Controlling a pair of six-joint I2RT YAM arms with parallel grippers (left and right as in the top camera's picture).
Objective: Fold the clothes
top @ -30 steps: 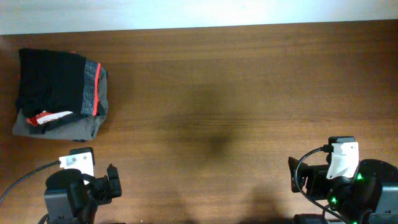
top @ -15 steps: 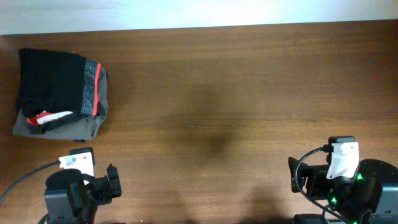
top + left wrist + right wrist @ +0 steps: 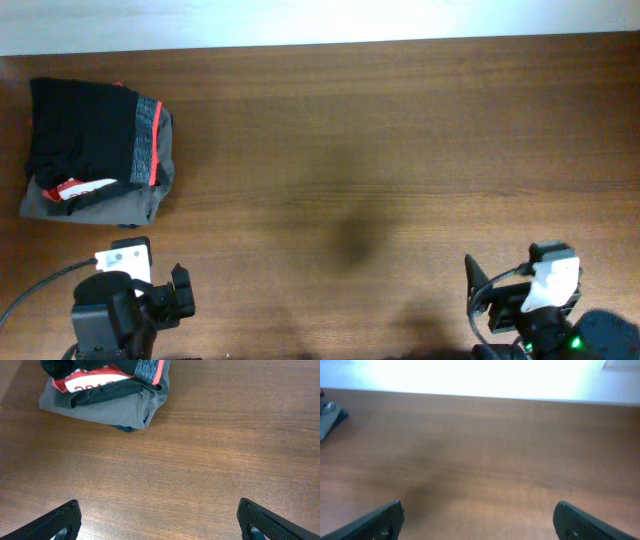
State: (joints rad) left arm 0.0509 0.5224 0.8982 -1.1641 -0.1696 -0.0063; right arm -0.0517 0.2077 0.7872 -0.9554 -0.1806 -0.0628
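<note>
The clothes are black trousers [image 3: 85, 135] with a grey and red stripe band, lying folded on top of a pile at the table's far left. In the left wrist view only their lower edge [image 3: 65, 366] shows at the top. My left gripper [image 3: 160, 522] is open over bare wood, well short of the pile, with nothing between its fingers. The left arm [image 3: 120, 300] sits at the front left. My right gripper [image 3: 479, 520] is open too, over bare table at the front right, far from the pile.
Under the trousers lie a red T-shirt with white lettering [image 3: 95, 381] and a grey folded garment [image 3: 110, 407]. The wooden table [image 3: 380, 150] ends at a pale far edge [image 3: 480, 395]. The right arm [image 3: 535, 305] sits at the near edge.
The right arm has turned in place. The left arm and the pile have not moved.
</note>
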